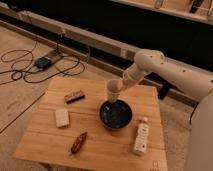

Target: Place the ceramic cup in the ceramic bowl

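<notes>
The pale beige ceramic cup (113,91) hangs in the air, held by my gripper (119,85) at the end of the white arm reaching in from the right. The cup is tilted and sits just above the far rim of the dark glossy ceramic bowl (115,115), which rests on the wooden table (95,145) right of centre. The gripper is shut on the cup.
A white bottle with a label (141,136) lies right of the bowl. A dark bar (74,96), a pale block (62,118) and a reddish packet (78,142) lie on the left half. Cables and a blue box (42,63) are on the floor beyond.
</notes>
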Controlling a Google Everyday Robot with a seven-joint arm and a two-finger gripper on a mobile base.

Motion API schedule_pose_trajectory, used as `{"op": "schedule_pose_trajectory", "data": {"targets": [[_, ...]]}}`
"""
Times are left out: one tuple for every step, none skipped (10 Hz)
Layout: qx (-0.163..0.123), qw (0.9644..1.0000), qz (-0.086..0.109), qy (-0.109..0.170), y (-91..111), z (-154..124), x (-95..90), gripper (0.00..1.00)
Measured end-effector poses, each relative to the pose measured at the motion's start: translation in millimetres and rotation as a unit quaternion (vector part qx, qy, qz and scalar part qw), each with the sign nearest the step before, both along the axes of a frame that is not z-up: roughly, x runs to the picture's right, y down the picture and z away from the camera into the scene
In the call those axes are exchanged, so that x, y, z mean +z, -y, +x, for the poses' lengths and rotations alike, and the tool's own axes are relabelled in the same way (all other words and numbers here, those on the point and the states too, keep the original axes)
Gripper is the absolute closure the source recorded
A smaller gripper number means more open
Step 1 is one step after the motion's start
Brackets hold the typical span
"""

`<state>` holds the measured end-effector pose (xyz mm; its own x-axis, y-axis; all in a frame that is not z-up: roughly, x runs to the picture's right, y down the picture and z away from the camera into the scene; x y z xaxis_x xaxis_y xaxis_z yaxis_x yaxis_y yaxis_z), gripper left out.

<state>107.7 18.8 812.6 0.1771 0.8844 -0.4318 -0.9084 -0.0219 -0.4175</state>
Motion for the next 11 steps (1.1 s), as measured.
{"op": "schedule_pose_trajectory", "data": {"targets": [[0.004,1.0,-0.007,-0.004,-12.1,5.6,1.6,1.0],[0.003,0.9998,-0.019,-0.004,-28.7,7.6,3.9,0.99],[0.002,0.9996,-0.029,-0.001,-42.4,5.9,6.2,0.93],[0.0,0.9993,-0.038,0.004,-54.0,1.8,8.6,0.82],[-0.003,0.9989,-0.046,0.009,-63.4,-4.4,11.2,0.7],[-0.007,0.9986,-0.05,0.013,-68.6,-9.6,13.4,0.61],[-0.011,0.9984,-0.053,0.016,-72.9,-14.4,15.8,0.5],[-0.011,0.9984,-0.053,0.013,-75.2,-13.6,18.0,0.38],[-0.008,0.9985,-0.053,0.008,-77.0,-10.3,19.3,0.28],[-0.006,0.9986,-0.053,0.003,-78.2,-7.8,19.8,0.22],[-0.004,0.9986,-0.052,-0.001,-77.9,-6.5,18.9,0.2]]}}
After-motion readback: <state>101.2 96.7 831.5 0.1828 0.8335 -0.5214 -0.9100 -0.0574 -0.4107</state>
